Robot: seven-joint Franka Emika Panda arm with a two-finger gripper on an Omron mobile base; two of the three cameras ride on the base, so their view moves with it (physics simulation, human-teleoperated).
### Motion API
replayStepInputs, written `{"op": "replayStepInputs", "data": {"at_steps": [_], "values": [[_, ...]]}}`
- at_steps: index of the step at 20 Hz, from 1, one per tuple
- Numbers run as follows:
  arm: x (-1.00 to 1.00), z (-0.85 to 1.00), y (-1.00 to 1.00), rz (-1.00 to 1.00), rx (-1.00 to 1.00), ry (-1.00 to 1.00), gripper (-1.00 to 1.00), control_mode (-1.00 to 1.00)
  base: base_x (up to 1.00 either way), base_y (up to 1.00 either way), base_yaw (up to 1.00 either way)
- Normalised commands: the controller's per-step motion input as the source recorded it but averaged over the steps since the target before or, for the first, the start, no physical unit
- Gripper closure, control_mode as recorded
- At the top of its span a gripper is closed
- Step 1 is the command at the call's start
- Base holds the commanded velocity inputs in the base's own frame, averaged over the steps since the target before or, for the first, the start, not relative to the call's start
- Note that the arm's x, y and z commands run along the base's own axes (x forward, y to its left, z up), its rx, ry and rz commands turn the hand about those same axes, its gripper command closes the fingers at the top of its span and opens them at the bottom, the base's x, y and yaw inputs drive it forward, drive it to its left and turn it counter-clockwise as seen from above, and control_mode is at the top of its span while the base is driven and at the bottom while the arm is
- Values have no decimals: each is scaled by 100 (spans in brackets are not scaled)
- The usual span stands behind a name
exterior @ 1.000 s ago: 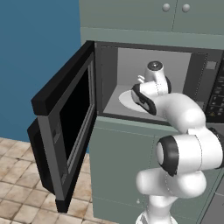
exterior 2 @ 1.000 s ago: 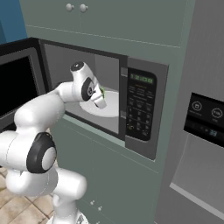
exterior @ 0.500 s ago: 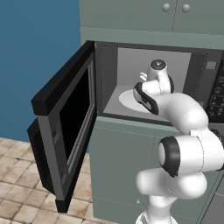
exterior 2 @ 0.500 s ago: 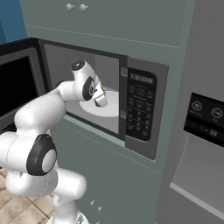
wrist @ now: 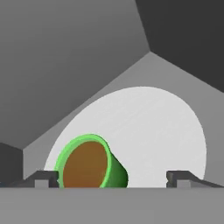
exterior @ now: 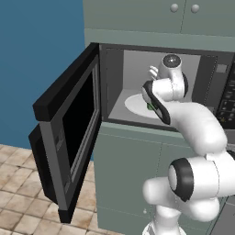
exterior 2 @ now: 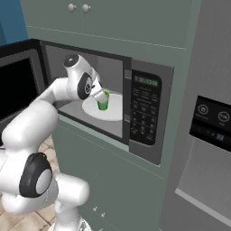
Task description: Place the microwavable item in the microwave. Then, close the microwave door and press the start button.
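Note:
The microwavable item [wrist: 89, 164], a small bright green cup with brown contents, rests on the white turntable plate [wrist: 153, 127] inside the microwave [exterior 2: 145, 113]. My gripper [wrist: 111, 177] is open. The cup stands between the fingertips, close to the left one [wrist: 41, 178] and well apart from the right one. In the right base view the cup [exterior 2: 103, 100] sits on the plate [exterior 2: 115, 112] just below my gripper [exterior 2: 99, 94]. A sliver of the green cup [exterior: 150, 106] shows behind my hand. The microwave door [exterior: 69, 133] hangs wide open to the left.
The keypad panel [exterior 2: 145, 115] is right of the microwave cavity. A tall grey fridge [exterior 2: 212, 122] stands further right. Cabinet doors [exterior: 183, 13] hang above the microwave. My arm reaches through the door opening, and the open door juts out over the tiled floor [exterior: 18, 202].
The jaws have gone from shut on the cup to wide open, letting it go on the plate. The hand has risen slightly inside the cavity.

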Motion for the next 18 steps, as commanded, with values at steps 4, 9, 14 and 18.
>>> {"op": "replayStepInputs", "data": {"at_steps": [4,9,14,18], "values": [[-96,-4,44,12,-10,-23,-100,-100,0,0,0],[-8,-4,7,2,-1,0,-100,-100,0,0,0],[-93,12,5,0,-4,-16,-100,-100,0,0,0],[-100,16,19,8,-14,-16,-100,-100,0,0,0]]}}
